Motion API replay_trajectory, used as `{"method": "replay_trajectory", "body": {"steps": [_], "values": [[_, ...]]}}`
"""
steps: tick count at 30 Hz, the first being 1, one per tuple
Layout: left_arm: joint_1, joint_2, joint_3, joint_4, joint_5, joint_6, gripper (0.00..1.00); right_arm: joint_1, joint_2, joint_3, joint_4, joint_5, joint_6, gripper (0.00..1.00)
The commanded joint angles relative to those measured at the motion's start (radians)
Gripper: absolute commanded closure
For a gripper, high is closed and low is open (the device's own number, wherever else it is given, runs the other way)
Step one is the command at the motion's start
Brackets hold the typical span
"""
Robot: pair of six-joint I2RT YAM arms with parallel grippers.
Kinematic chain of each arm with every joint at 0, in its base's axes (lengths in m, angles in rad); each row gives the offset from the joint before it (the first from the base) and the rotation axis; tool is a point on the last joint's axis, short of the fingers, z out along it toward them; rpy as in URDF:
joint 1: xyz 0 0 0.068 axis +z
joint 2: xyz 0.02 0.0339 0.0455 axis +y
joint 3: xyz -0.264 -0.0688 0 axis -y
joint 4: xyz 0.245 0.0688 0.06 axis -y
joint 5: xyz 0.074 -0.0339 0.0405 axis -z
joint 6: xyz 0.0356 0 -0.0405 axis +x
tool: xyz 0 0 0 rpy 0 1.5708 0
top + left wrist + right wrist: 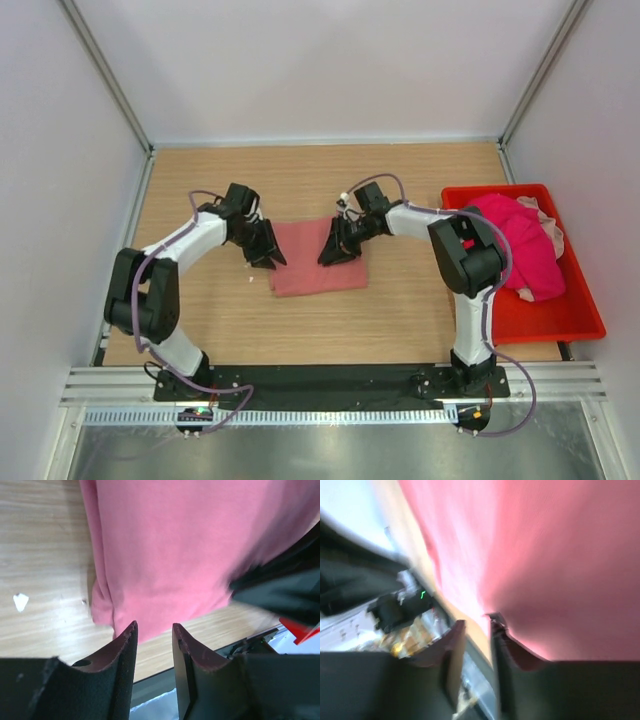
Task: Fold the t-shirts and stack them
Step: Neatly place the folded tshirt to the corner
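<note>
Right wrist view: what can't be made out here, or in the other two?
- Right wrist: motion blur; unclear whether the right gripper holds the salmon shirt.
- Top external: the magenta shirt covers the pile in the red bin; count hidden.
- Left wrist: salmon shirt cut off by the top edge.

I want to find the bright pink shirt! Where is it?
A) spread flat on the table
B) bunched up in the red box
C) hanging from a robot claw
B: the bright pink shirt lies crumpled inside the red box; the folded shirt lying outside the box is a paler, salmon pink.
</note>
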Motion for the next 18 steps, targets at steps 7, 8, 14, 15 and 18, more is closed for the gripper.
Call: {"method": "replay_trajectory", "body": {"steps": [7, 8, 14, 15, 18], "values": [[0.0, -0.251, -0.016, -0.089, -0.026, 0.005, 0.61, -0.126, -0.044, 0.374, -0.428, 0.565, -0.289, 0.3], [0.0, -0.268, -0.027, -0.08, -0.021, -0.001, 0.61, -0.129, -0.029, 0.384, -0.428, 0.578, -0.291, 0.28], [0.001, -0.317, -0.074, -0.083, -0.006, -0.012, 0.6, -0.13, 0.069, 0.464, -0.444, 0.617, -0.341, 0.16], [0.0, -0.328, -0.076, -0.098, -0.006, -0.009, 0.6, -0.13, 0.069, 0.458, -0.431, 0.623, -0.346, 0.16], [0.0, -0.351, -0.08, -0.119, -0.006, -0.004, 0.6, -0.132, 0.072, 0.431, -0.402, 0.618, -0.374, 0.16]]}}
